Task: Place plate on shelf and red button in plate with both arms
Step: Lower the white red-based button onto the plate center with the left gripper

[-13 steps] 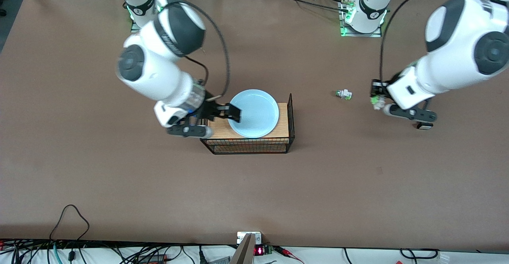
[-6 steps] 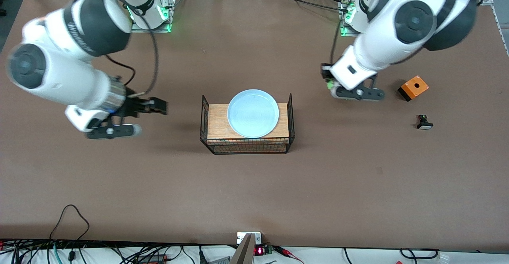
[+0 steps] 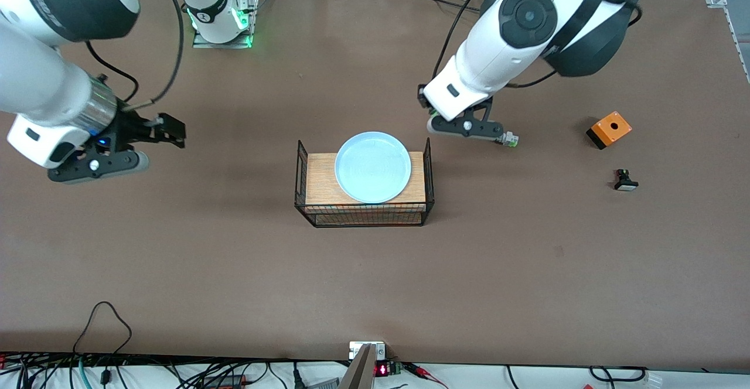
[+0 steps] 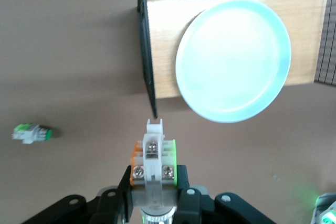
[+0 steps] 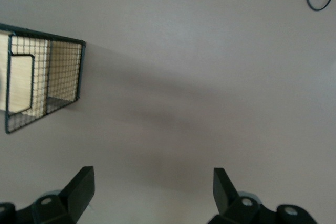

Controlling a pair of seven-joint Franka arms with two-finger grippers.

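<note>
Both arms have shifted since half a second ago: the right gripper point(image 3: 170, 131) has pulled further from the wire rack point(image 3: 364, 213) toward the right arm's end of the table, and the left gripper point(image 3: 436, 120) has swung in closer to the rack. Plate point(image 3: 372, 166) sits on the rack's wooden top, overhanging its edge, untouched, so that half of the task reads as done. Right gripper hangs empty with fingers point(image 5: 81, 184) spread wide over bare table, well apart from the rack; right arm looks to be waiting. Left gripper is clamped on the red button point(image 4: 153, 158), a white-bodied part standing up between the fingers, cap end hidden, orange and green showing at its sides. From the left wrist view the button's long axis points at the rack's end mesh wall, with the plate just past that wall on the top. Left arm is much the nearer to the plate. Likely next move: carry the button in over the plate. Similar white piece with green tip point(image 3: 508, 139) lies on the table beside the left gripper; orange box point(image 3: 610, 129) and small black-and-white piece point(image 3: 624, 180) lie toward the left arm's end
</note>
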